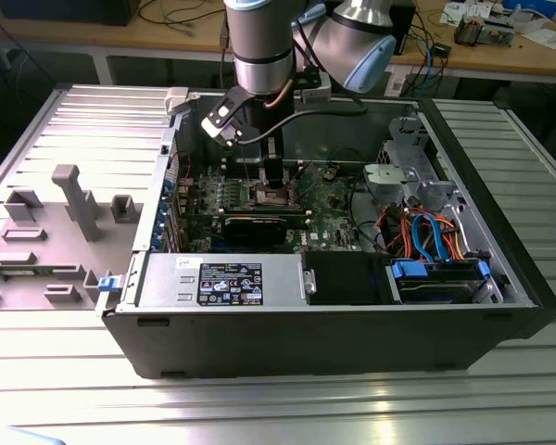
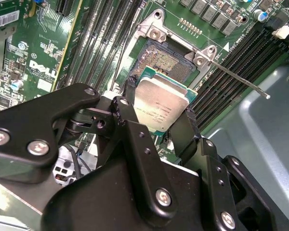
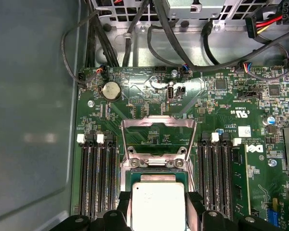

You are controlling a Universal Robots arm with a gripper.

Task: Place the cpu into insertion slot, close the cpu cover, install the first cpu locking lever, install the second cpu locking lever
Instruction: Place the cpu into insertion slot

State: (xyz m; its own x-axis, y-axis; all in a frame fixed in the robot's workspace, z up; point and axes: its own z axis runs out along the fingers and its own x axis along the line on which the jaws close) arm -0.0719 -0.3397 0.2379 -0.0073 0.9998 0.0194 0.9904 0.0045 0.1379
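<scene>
Black metal fingers are taking up the near part of the second wrist view, where the tool [image 2: 160,111] is clenching the cpu [image 2: 163,103] by two opposite edges, its dull silver top facing up. Gripping it by the edges is leaving the underside free to meet the contacts. The chip is hanging over the near side of the insertion slot [image 2: 167,61]. It does not look seated yet, though whether any edge is already touching the rim cannot be told.

Just beyond it, the slot's pale contact field is lying bare. In the first wrist view the cpu cover [image 3: 159,121] is lying swung back past the slot's far edge, which is leaving the way down unobstructed. A thin locking lever [image 2: 241,82] is sticking out sideways, unlatched for the same reason, and crossing in front of the black memory slots [image 2: 238,50].

Farther off, in the exterior view, the arm [image 1: 259,46] is reaching down into the open computer case [image 1: 334,338], which is resting on the ribbed metal table [image 1: 371,408].
</scene>
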